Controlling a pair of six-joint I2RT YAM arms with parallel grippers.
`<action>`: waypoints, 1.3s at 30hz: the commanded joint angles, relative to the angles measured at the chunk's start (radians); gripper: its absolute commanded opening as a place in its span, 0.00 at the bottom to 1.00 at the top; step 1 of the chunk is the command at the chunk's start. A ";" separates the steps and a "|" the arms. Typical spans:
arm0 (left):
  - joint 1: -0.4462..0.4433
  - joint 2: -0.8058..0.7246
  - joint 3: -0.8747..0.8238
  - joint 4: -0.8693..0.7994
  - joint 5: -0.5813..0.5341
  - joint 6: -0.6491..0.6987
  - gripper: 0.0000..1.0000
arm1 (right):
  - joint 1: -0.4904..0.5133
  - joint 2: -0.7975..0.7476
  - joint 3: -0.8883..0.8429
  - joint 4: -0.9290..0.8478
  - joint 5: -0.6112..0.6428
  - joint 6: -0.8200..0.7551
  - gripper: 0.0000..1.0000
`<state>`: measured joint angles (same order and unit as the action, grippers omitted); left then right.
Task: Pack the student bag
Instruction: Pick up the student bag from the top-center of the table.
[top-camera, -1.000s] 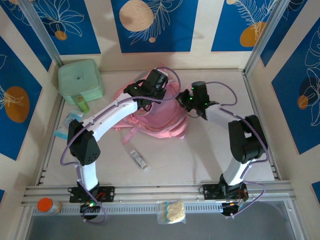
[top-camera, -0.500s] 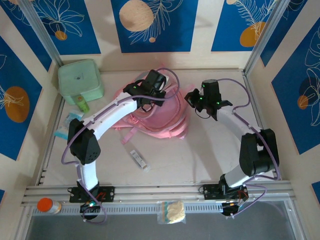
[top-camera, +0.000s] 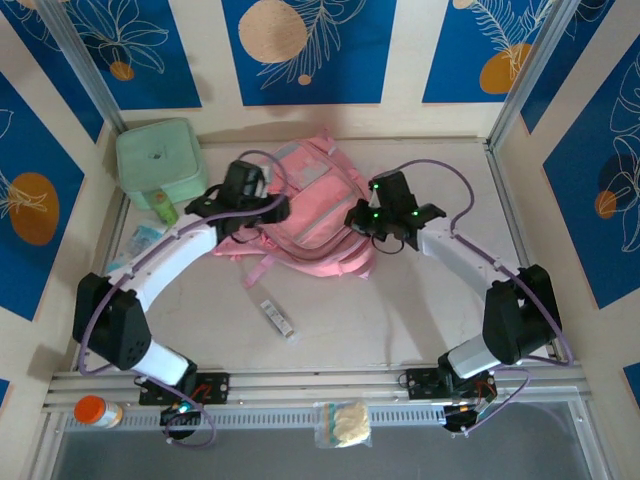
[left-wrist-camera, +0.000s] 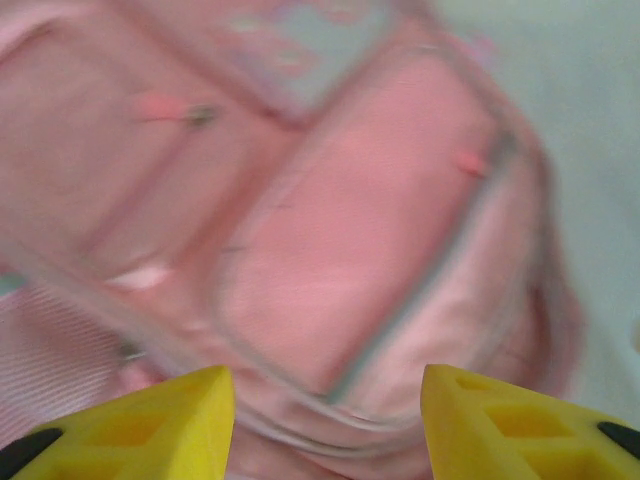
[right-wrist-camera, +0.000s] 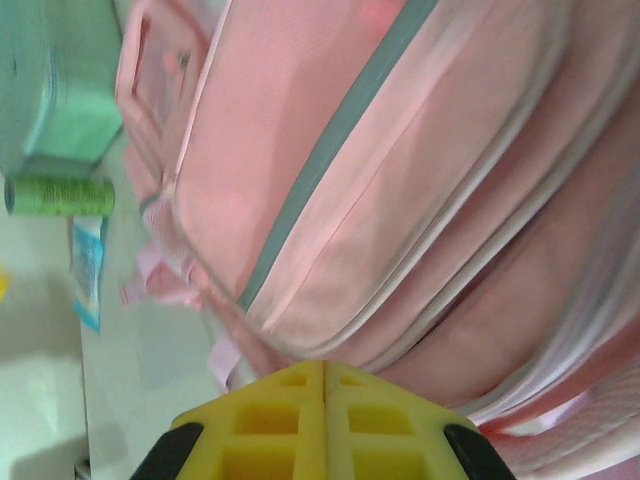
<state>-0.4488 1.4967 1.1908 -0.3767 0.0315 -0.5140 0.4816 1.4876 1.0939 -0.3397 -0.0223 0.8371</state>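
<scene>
The pink student bag (top-camera: 312, 212) lies front side up in the middle of the table, its clear window pocket toward the back wall. My left gripper (top-camera: 272, 208) hovers at the bag's left edge. In the left wrist view, blurred, its yellow fingers (left-wrist-camera: 140, 425) stand apart with nothing between them, and the bag's (left-wrist-camera: 330, 230) zipped pockets lie beyond the left gripper (left-wrist-camera: 325, 400). My right gripper (top-camera: 362, 222) is at the bag's right side. The right wrist view has that gripper (right-wrist-camera: 325, 378) shut, fingers pressed together and empty, just short of the bag's (right-wrist-camera: 400, 180) grey-zipped pocket.
A mint-green soft case (top-camera: 160, 160) stands at the back left, with a green tube (top-camera: 165, 208) and a blue packet (top-camera: 135, 250) in front of it. A small wrapped bar (top-camera: 278, 318) lies near the front. An orange-capped bottle (top-camera: 95, 412) and a snack pouch (top-camera: 343, 423) rest on the front rail.
My left arm has drawn back to the left off the bag and its jaws have opened. The bag now lies flatter with its front up. My right gripper swung out and returned to the bag's right side.
</scene>
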 joint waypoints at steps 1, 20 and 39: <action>0.102 0.020 -0.118 0.152 0.087 -0.219 0.51 | 0.053 0.028 0.023 -0.050 0.023 -0.008 0.04; 0.210 0.290 -0.145 0.378 0.150 -0.489 0.42 | 0.101 0.041 -0.008 -0.055 0.050 0.031 0.03; 0.184 0.333 -0.214 0.623 0.125 -0.603 0.17 | 0.093 0.037 -0.015 -0.055 0.060 0.026 0.03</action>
<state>-0.2546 1.8191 0.9829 0.1860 0.1631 -1.1000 0.5816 1.5482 1.0794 -0.3756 0.0242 0.8639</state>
